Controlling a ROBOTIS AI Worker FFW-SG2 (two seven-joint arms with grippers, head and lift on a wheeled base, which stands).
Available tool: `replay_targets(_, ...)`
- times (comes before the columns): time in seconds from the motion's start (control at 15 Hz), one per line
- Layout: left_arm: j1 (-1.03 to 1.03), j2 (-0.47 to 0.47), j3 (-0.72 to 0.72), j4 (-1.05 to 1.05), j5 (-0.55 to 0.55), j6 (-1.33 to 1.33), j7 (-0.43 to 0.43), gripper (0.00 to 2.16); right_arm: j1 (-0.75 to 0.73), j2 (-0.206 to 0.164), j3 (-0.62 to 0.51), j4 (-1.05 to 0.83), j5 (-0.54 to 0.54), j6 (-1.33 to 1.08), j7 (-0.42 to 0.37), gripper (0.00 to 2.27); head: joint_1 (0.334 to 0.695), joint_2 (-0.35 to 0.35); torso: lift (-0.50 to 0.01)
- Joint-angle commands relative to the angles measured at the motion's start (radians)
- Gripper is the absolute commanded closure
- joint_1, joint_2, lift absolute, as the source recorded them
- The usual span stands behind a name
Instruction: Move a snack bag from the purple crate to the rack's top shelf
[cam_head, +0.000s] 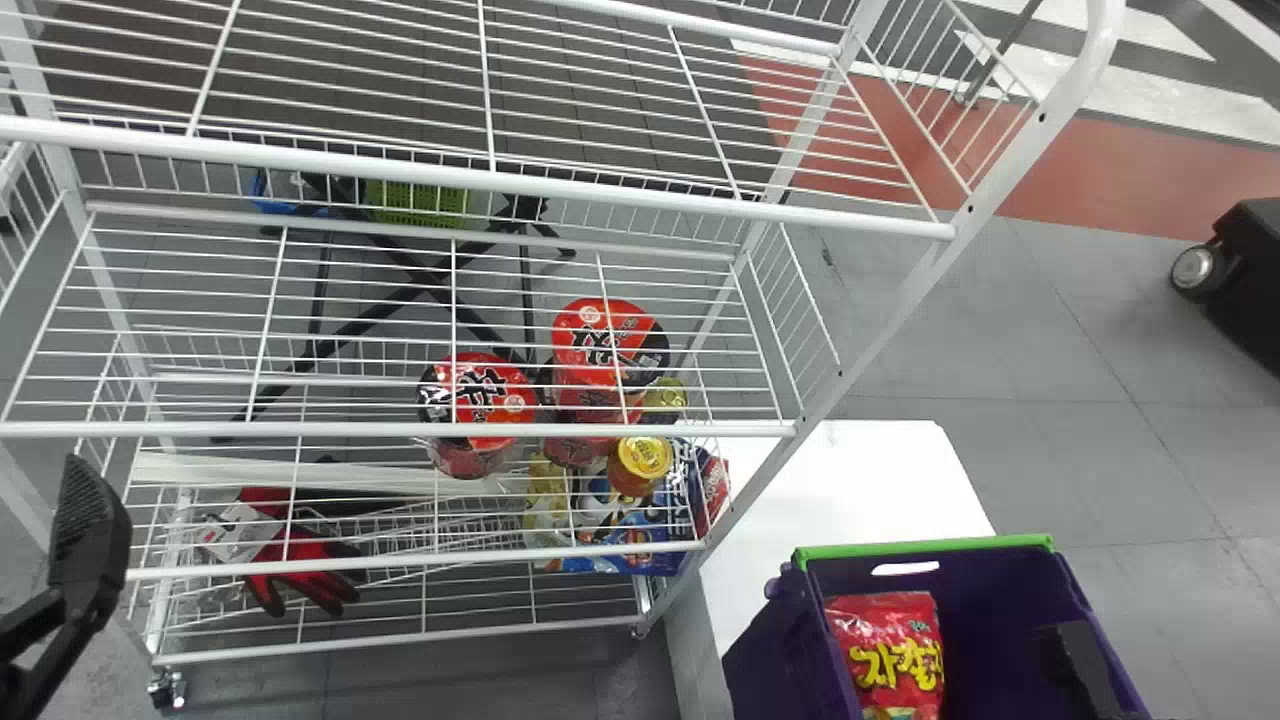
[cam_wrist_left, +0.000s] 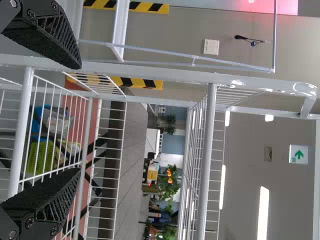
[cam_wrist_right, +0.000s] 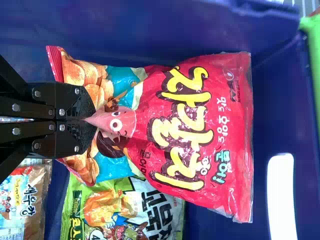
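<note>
Red snack bag inside purple crate, its near end pinched in right gripper — fingers closed on it, green bag at right just beside, white rack to the left, left gripper near rack's left side — fingers wide apart, holding nothing

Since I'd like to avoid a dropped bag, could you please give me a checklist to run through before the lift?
1. Right gripper closed on the red snack bag: ok, it pinches one end.
2. Grip firm enough for the lift: cannot tell.
3. Red snack bag free of the green bag: cannot tell; they overlap in the right wrist view, contact unclear.
4. Red snack bag out of the purple crate: not ok, it is within the walls.
5. Left gripper away from the crate: ok, it is open at the rack's other side.
</note>
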Motion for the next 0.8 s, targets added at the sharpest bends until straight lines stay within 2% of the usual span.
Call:
replay_targets(0.0,0.000,0.000,0.000,0.000,0.000,0.000,0.000,0.08,0.003,0.001,-0.007,-0.001,0.000,-0.004,0.001,1.98,0.695,-0.350,-0.270)
replay_targets(0.73,0.008,0.002,-0.005,0.000,0.000,0.006,0.000,0.08,0.023,-0.004,-0.056,-0.031,0.000,0.014,0.032,1.98,0.695,-0.350,-0.225)
